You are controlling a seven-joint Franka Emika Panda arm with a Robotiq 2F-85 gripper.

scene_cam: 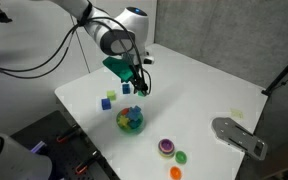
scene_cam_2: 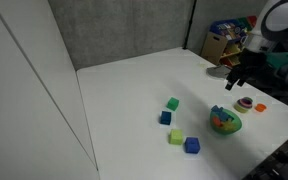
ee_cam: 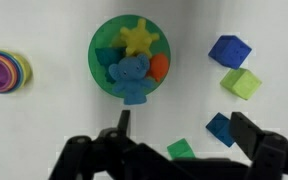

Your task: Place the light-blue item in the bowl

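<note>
The light-blue item is a toy elephant lying in the green bowl in the wrist view. It also shows in an exterior view. The bowl is a green dish holding a yellow star, a blue toy and an orange piece. It shows in both exterior views. My gripper is open and empty. It hangs above the table over the blocks, seen in both exterior views.
A darker blue cube and a yellow-green block lie right of the bowl. A green block lies on the table. Stacked coloured cups stand left of the bowl. A grey bracket lies near the table edge.
</note>
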